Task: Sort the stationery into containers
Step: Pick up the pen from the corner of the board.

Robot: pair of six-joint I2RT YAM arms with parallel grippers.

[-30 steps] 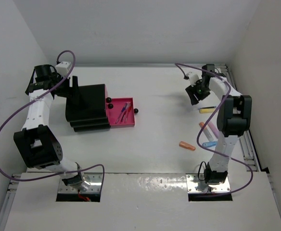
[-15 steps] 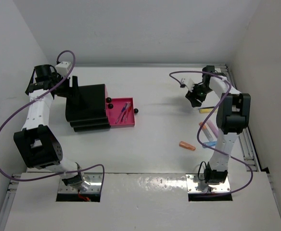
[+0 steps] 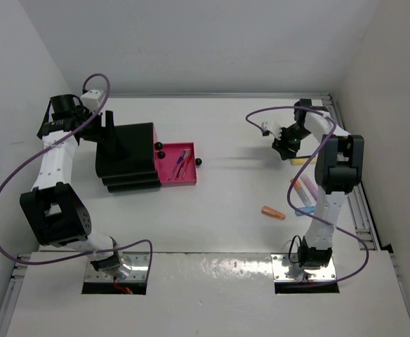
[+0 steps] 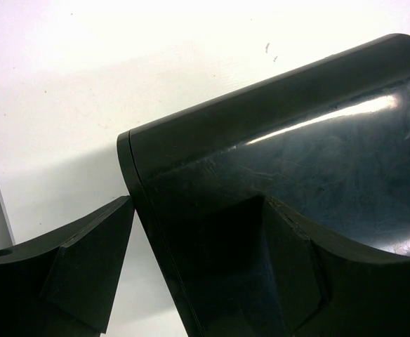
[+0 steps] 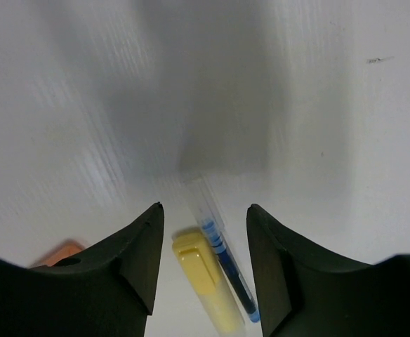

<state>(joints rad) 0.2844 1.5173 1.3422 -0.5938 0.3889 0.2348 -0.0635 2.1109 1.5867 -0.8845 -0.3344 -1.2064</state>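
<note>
The black stepped box stands at the left, its lowest pink drawer pulled out with slim blue and red pens inside. My left gripper is open and straddles the box's back wall. My right gripper is open and empty. It hovers over a yellow highlighter and a blue pen that lie side by side between its fingers. The yellow highlighter lies at the far right. An orange highlighter, a pink one and a light-blue one lie nearer.
Round black knobs stick out from the drawer fronts. A metal rail runs along the table's right edge beside the right arm. White walls close in the back and both sides. An orange tip shows left of the right gripper.
My right wrist has turned and moved slightly nearer, over the yellow highlighter, and its cable has swung left. The left arm and the drawer have not moved.
</note>
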